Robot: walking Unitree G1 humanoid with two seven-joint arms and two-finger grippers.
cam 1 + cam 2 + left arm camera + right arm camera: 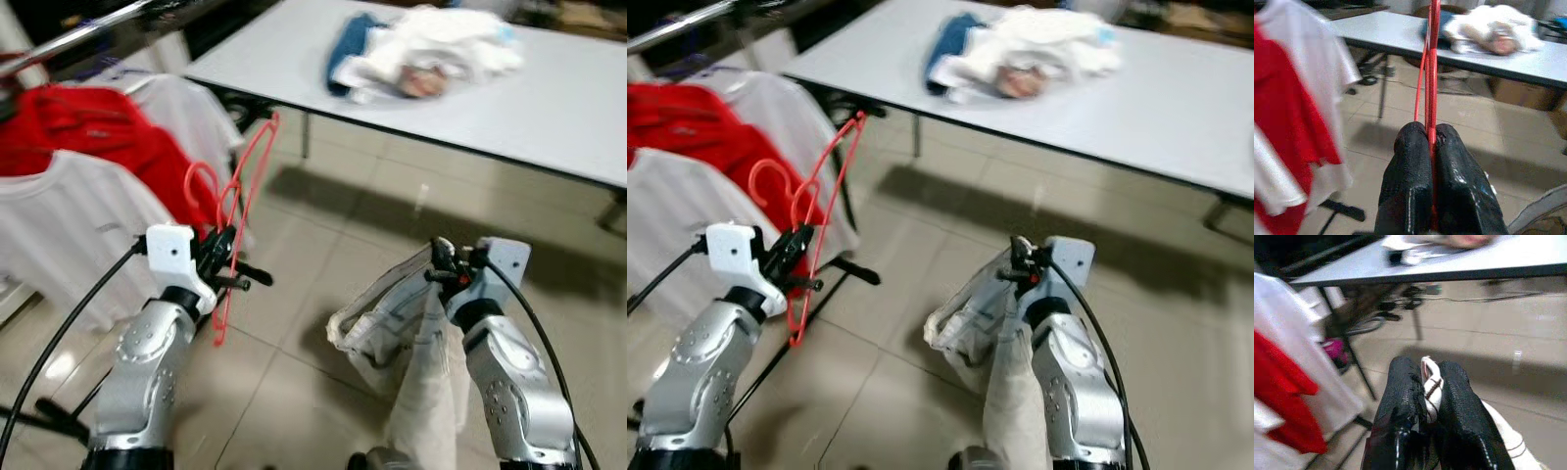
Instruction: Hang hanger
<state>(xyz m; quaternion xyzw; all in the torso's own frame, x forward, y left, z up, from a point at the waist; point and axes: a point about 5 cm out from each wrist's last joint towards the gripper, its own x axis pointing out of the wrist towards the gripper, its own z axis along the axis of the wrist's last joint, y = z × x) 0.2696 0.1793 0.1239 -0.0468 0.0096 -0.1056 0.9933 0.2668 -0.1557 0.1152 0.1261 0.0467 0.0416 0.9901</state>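
Left gripper (230, 262) clenched on the red hanger (242, 201); wrist view shows both black fingers (1408, 181) pinching the hanger's thin wire between them; hanger is held up in the air beside the garment rack, hook end curling near the red shirt (93, 137), not on the rail (83, 34); white shirts (69, 225) hang on the same rail either side of the red one; right gripper (453, 266) closed on a fold of pale striped garment (397, 323), fabric pinched between its fingers in the wrist view and the rest drooping toward the tiled floor (294, 392); the two grippers are well apart, left near the rack, right over open floor; grey bench (549, 93) stands beyond, with a heap of white and blue clothes (421, 49) on its top; image slightly blurred.
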